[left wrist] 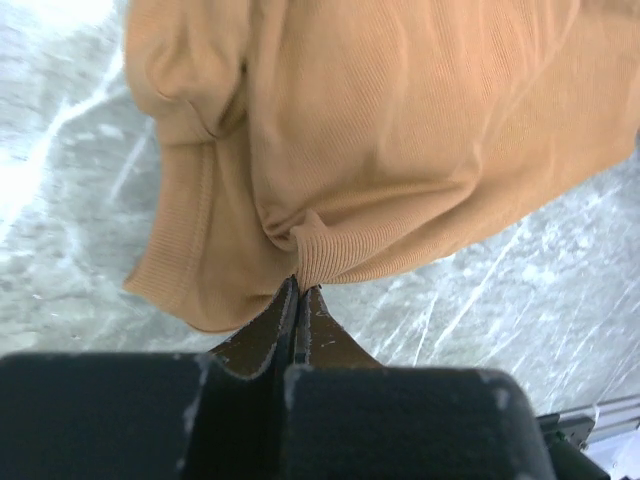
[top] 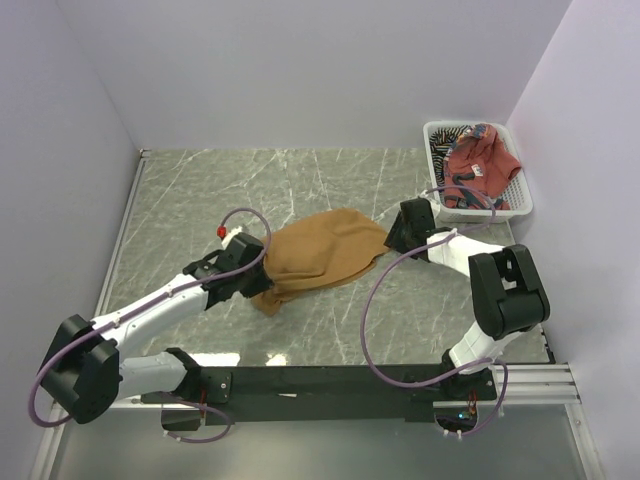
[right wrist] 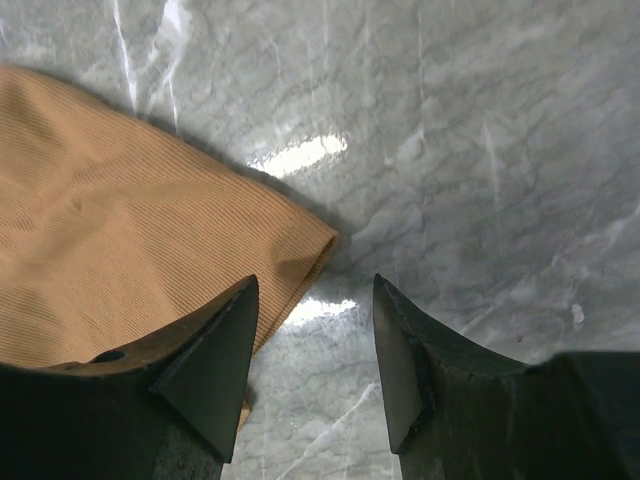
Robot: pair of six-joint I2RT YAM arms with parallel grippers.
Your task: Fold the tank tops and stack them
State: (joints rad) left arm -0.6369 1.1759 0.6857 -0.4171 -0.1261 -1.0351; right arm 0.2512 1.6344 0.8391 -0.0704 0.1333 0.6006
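Tank tops: 1 of the 3, the mustard-tan tank top [top: 322, 255], lies crumpled near the middle of the grey marble table [top: 200, 190], between the 2 arms. The other 2 sit in the white basket [top: 521, 192] at the far right corner: the brick-red top [top: 482, 160] on top, the striped top [top: 455, 133] peeking out behind it.

The left gripper [left wrist: 298, 290] is closed on the mustard-tan tank top [left wrist: 400, 130], pinching a small pucker of ribbed hem at the very tips of its fingers. The right gripper [right wrist: 315, 285] is low over the table with its jaws apart and holding nothing. A corner of the cloth [right wrist: 110, 240] lies just beside its left finger and does not reach across the gap.

What could go wrong, judged from here: the left pinch takes very little fabric, so a pull may let the hem slip free. The right jaws may close on bare table, or on only 1 layer, because the corner sits off to 1 side. With the cloth this bunched, spreading it from 2 uneven holds would likely leave a crooked fold.
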